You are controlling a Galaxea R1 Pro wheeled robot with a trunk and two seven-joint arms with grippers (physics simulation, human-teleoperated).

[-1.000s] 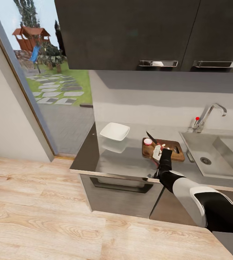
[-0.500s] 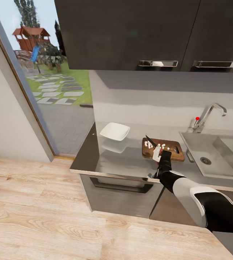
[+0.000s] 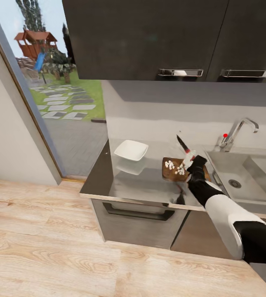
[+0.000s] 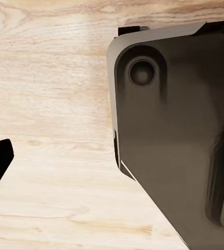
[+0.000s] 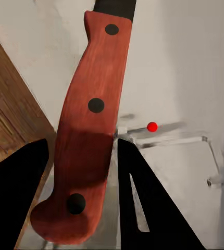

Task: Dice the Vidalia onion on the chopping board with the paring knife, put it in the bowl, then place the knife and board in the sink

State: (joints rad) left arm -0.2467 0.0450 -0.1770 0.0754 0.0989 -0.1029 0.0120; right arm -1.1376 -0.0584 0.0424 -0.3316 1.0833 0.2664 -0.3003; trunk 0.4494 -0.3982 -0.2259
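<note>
Item: right gripper (image 3: 189,158), black, jaws pinched on the red-handled, dark-bladed paring knife (image 3: 184,147), which was held lifted above the table with its blade tip pointing up and away toward the wall. Item: dark brown wooden chopping board (image 3: 173,173), lying flat on the glossy grey table (image 3: 141,181) just beside the grey steel sink (image 3: 248,173). Item: diced onion (image 3: 175,166), a scatter of tiny white cubes on the near-left part of the board; dicing judged complete, transfer to the bowl judged still to come. Item: shallow white square bowl (image 3: 131,149), on the table to the left of the board, near but apart from it. Handling note, as judgement: the pieces were small and loose, so the move would go best by sweeping them with the flat of the blade or tipping the board over the bowl's rim, slowly, with the knife kept level so no cube skids onto the slick table. Views compared: the head view gave the layout of board, bowl, sink and chrome tap with red knob (image 3: 225,135); the right wrist view gave the grip itself, the riveted red handle (image 5: 88,130) seated between the two dark fingers (image 5: 15,198), with a corner of the board beside it. Left gripper: state could not be told; the left wrist view showed pale wooden floor (image 4: 49,104) and a dark panel of the robot's body (image 4: 179,130).
</note>
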